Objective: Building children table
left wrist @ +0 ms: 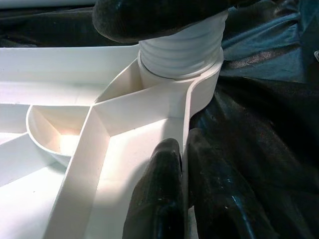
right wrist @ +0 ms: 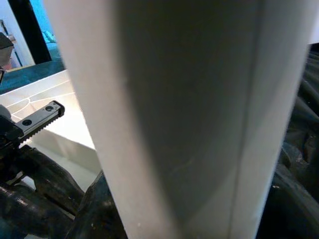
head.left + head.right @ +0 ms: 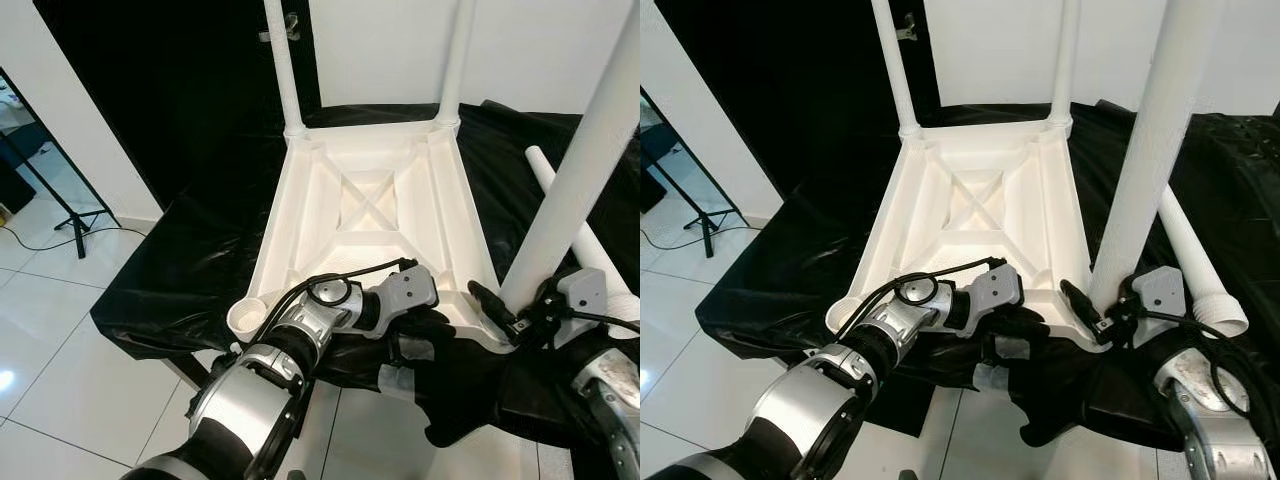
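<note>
The white children's table point(image 3: 370, 200) lies upside down on a black cloth. Two white legs point(image 3: 283, 70) point(image 3: 456, 60) stand in its far corners. My right gripper point(image 3: 1105, 305) is shut on a third leg point(image 3: 1160, 120) standing upright in the near right corner. That leg's ribbed end point(image 1: 182, 50) sits in its socket, and its shaft point(image 2: 189, 114) looms close in the right wrist view. My left gripper point(image 1: 183, 144) is shut on the table's near rim point(image 1: 187, 114), one finger on each side. The near left socket point(image 3: 248, 318) holds nothing. A loose leg point(image 3: 1195, 260) lies on the cloth to the right.
The black cloth point(image 3: 200, 270) drapes over a low support whose near edge is just under my arms. White tiled floor point(image 3: 60, 370) lies at the left, with a black tripod stand point(image 3: 60, 200) on it. A dark panel and a white wall are behind.
</note>
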Robot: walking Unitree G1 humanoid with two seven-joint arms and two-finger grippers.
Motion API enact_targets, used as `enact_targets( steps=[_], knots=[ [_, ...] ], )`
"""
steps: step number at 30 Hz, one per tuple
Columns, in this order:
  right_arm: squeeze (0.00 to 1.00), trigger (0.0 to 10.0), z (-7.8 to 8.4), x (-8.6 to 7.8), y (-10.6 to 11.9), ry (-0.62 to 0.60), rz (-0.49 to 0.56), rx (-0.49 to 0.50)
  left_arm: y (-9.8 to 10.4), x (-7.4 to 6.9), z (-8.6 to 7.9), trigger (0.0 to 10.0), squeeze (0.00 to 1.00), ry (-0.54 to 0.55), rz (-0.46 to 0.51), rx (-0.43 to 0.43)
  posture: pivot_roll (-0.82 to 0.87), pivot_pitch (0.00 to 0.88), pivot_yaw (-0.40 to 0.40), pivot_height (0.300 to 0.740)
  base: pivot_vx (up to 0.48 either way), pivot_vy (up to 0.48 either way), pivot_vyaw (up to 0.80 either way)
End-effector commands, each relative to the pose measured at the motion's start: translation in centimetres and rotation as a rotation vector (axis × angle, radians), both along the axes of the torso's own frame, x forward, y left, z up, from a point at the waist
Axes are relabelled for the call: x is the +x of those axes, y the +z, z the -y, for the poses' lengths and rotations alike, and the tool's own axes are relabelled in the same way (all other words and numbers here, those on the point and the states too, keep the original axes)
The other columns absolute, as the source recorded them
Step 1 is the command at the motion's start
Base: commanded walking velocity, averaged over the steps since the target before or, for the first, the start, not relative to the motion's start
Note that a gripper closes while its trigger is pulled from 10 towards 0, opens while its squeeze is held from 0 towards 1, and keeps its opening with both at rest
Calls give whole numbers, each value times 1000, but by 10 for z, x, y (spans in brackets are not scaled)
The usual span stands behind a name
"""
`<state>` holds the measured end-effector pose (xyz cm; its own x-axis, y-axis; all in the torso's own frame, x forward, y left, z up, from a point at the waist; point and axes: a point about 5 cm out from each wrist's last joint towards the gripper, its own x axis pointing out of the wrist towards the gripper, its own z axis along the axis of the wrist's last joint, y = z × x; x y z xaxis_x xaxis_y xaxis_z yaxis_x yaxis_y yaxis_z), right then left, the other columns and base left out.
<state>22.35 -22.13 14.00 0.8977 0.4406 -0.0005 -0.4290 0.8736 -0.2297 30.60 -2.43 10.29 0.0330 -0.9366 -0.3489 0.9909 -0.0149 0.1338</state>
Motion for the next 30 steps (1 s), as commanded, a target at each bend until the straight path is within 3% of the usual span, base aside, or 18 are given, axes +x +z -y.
enact_targets(
  steps=[1,3,4,5,7,10,12,14,15,16,18,24,25,28,29,30],
  knots=[
    [0,0,-4,-5,-15,52,-97,8,-27,-1,-12,10000,0,189,-46,58,6,0,81,740,0,0,0],
    [0,0,-1,-6,-16,30,-114,34,-27,-1,-11,10000,0,188,-45,58,7,0,77,740,0,0,0],
    [0,0,-9,-11,-20,-5,-134,98,-26,-1,-11,10000,0,188,-44,56,10,0,72,740,0,0,0],
    [0,0,-9,-11,-20,-5,-134,98,-26,-1,-11,10000,0,188,-44,56,10,0,72,740,0,0,0],
    [0,0,-25,-17,-23,-49,-121,139,-26,-1,-11,10000,0,190,-44,55,11,0,71,740,0,0,0],
    [0,0,-30,-19,-24,-75,-111,150,-26,-1,-11,10000,0,190,-44,55,11,0,71,740,0,0,0],
    [0,0,-37,-25,-21,-214,-47,193,-26,-1,-12,10000,0,194,-45,54,19,0,67,740,0,0,0],
    [0,0,-37,-25,-21,-214,-47,193,-26,-1,-12,10000,0,194,-45,54,19,0,67,740,0,0,0],
    [0,0,-23,-29,-18,-496,64,173,-27,0,-14,10000,0,201,-46,57,22,0,59,740,0,0,0],
    [0,0,-23,-29,-18,-496,64,173,-27,0,-14,10000,0,201,-46,57,22,0,59,740,0,0,0],
    [0,0,-12,-33,-16,-670,106,166,-29,0,-15,10000,0,208,-51,56,29,0,55,740,0,0,0],
    [0,0,-8,-38,-15,-718,102,167,-33,-4,-16,10000,0,201,-62,61,24,0,60,740,0,0,0],
    [0,2627,-10,-37,-17,-710,88,161,-34,-4,-16,10000,0,200,-63,62,24,0,61,740,0,0,0],
    [0,2627,-10,-37,-18,-705,79,157,-34,-4,-16,10000,0,200,-63,63,23,0,61,740,0,0,0],
    [1000,10000,-13,-35,-18,-672,78,163,-33,-4,-15,10000,0,200,-61,62,21,0,66,740,0,0,0],
    [1000,10000,-16,-33,-17,-606,81,165,-32,-3,-15,10000,0,200,-59,61,18,0,70,740,0,0,0]
  ],
)
